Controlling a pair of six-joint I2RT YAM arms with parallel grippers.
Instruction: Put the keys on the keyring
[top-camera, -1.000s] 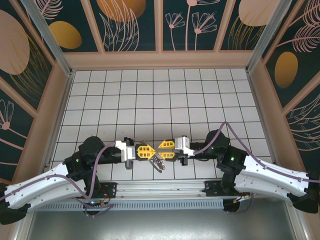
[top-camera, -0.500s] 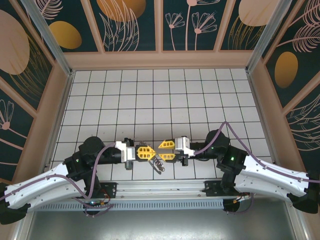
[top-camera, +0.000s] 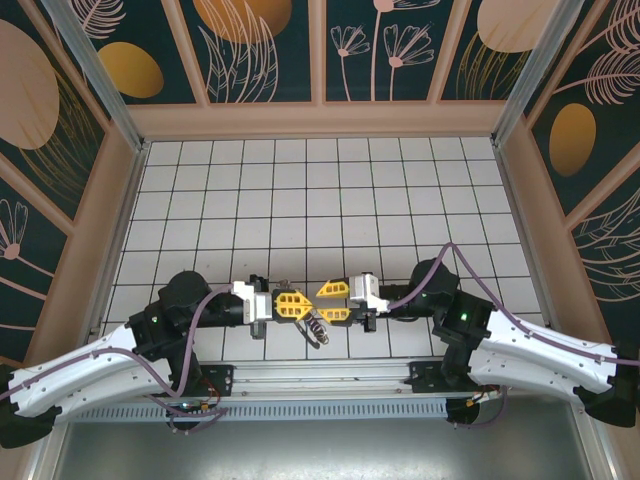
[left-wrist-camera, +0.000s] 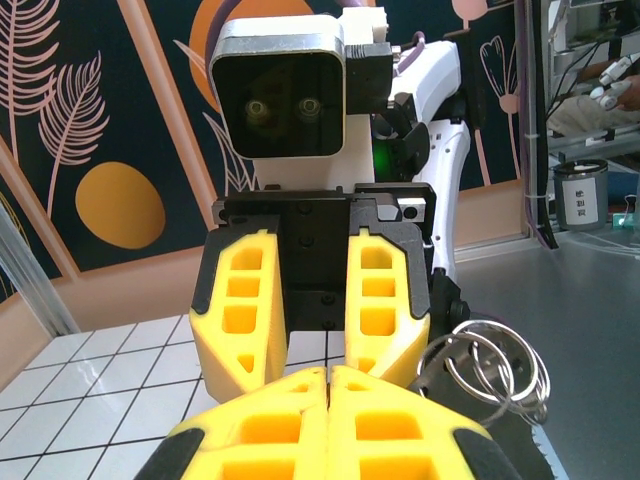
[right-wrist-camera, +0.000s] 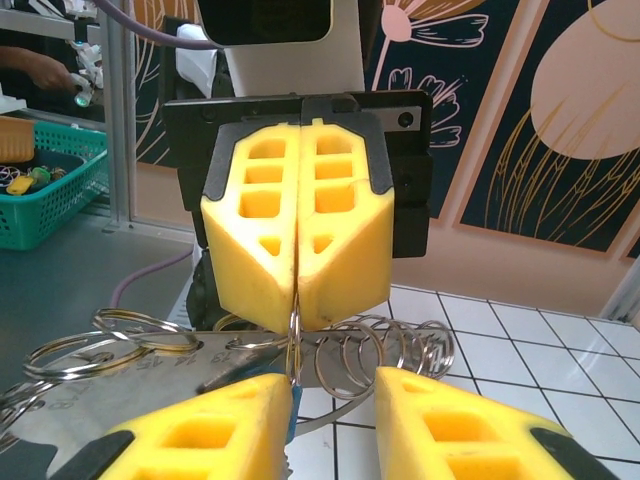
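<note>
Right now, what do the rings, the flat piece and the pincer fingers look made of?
Rings: thin shiny metal wire, probably steel; bright glints along the loops. Flat piece: duller silvery metal with stamped characters, seemingly a key blade. Pincer fingers: matte yellow plastic with moulded hollow cells, possibly printed.

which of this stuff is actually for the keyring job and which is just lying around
For the job:
- keyring, a bunch of metal rings
- key blade, flat and silver
- left gripper, shut on one ring
- right gripper, jaws apart at the rings

Just lying about:
- green basket holding small bits
- grey canister off to the side
</note>
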